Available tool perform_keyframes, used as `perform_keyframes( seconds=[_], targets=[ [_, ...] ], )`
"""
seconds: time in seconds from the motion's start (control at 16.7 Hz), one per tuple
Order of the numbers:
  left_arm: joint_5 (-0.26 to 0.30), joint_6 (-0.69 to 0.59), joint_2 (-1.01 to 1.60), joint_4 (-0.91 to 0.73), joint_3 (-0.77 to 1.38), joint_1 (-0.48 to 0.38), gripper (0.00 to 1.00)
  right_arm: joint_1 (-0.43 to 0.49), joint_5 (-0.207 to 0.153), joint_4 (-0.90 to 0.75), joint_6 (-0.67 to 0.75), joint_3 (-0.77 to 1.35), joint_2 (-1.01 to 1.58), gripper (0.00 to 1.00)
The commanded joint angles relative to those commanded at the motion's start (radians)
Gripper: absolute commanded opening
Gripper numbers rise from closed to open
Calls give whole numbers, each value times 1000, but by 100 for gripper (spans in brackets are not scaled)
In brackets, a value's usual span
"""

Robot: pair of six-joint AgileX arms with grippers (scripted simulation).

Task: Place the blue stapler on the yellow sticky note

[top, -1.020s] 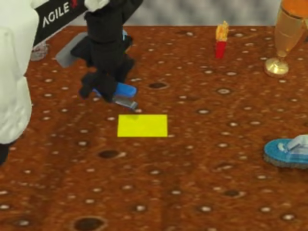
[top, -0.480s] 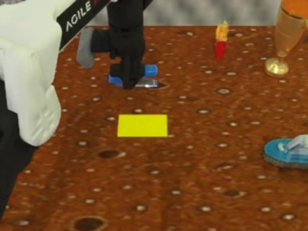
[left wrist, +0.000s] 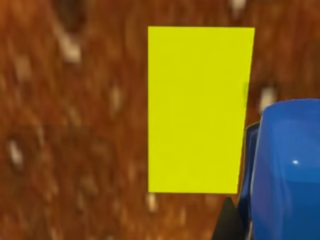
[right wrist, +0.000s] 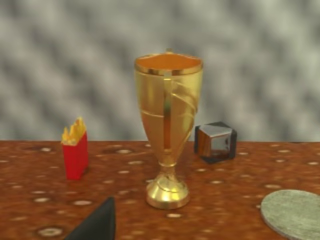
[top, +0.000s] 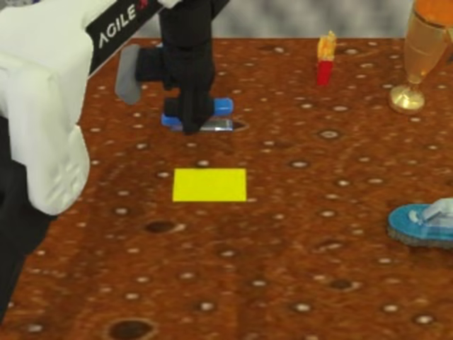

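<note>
Brown, pitted tabletop (top: 283, 283) fills the near part of the top view, bare but for a teal scrub brush (top: 422, 224) near the right edge. Farther in lies the yellow sticky note (top: 209, 185), flat and uncovered. Beyond it the left pincer (top: 192, 122) hangs with the blue stapler (top: 221, 108) clamped crosswise between its fingers, the blue ends and silvery base showing on either side of the black fingers. The stapler sits past the note's far edge, not over it, and appears lifted off the tabletop. The left wrist view agrees: the stapler's glossy blue body (left wrist: 285, 170) is close to the lens and the note (left wrist: 197, 107) lies beside it below, still fully visible.

Farthest back stand a red carton of fries (top: 325, 60) and a gold goblet (top: 423, 49) at the right; the right wrist view adds a dark cube (right wrist: 215, 141) behind the goblet and a grey disc (right wrist: 292, 212). The right arm stays parked off at the right, and whether its pincer is open cannot be told.

The stapler looks rigid, compact and fairly dense, with a smooth shell that may slip; a hold across the middle of its narrow body, as now, seems soundest. The note is thin paper and would likely shift if the base drags.
</note>
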Motion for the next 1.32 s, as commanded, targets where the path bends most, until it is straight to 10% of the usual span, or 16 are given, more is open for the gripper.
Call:
perform_keyframes(
  seconds=[0.78, 1.32],
  targets=[
    [0, -8, -10, 370, -386, -12, 0, 0, 0, 0, 0, 0, 0, 100],
    [0, -8, -10, 370, -386, -12, 68, 0, 0, 0, 0, 0, 0, 100]
  ],
)
